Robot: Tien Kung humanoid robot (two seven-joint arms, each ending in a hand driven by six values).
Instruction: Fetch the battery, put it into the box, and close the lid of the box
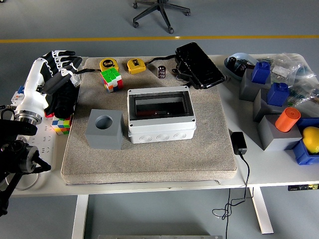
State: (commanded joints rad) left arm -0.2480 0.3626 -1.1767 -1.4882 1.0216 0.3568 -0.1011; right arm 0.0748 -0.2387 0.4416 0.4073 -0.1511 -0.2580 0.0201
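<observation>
The battery stands upright at the far edge of the grey mat, between the yellow tape measure on its left and the black case on its right, apart from both. It is a small dark cylinder, so it is probably rigid, fairly light and smooth-sided; a pinch across its round wall, low enough not to tip it, looks the safest hold. It could roll if knocked over.

The box sits in the middle of the mat, nearer than the battery; it seems to be open at the top, though its clear lid is hard to make out from this height. A grey block with a round hole lies just left of it.

The left robot hand hovers over the far left edge of the bench, beside a colourful cube, fingers loosely spread and holding nothing. The right robot hand is not visible.

The mat looks soft and slightly rough, which should steady things. The bench's right side is crowded with blue and grey blocks and an orange cylinder. Beyond lies grey floor with a yellow line and an office chair's base.
</observation>
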